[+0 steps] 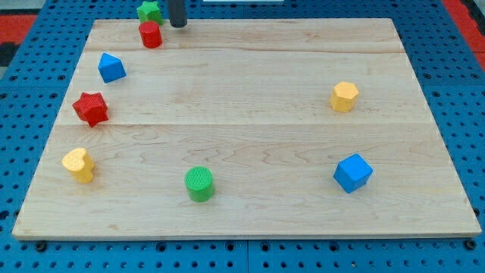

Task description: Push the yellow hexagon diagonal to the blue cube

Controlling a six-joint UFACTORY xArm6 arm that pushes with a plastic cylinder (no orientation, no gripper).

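The yellow hexagon sits on the wooden board at the view's right, above the middle. The blue cube lies below it, near the view's lower right, a clear gap apart. My tip is at the view's top left, at the board's top edge, just right of a red cylinder and a green star. It is far from the hexagon and the cube.
A second blue block, a red star and a yellow heart run down the view's left side. A green cylinder stands near the bottom centre. A blue pegboard surrounds the board.
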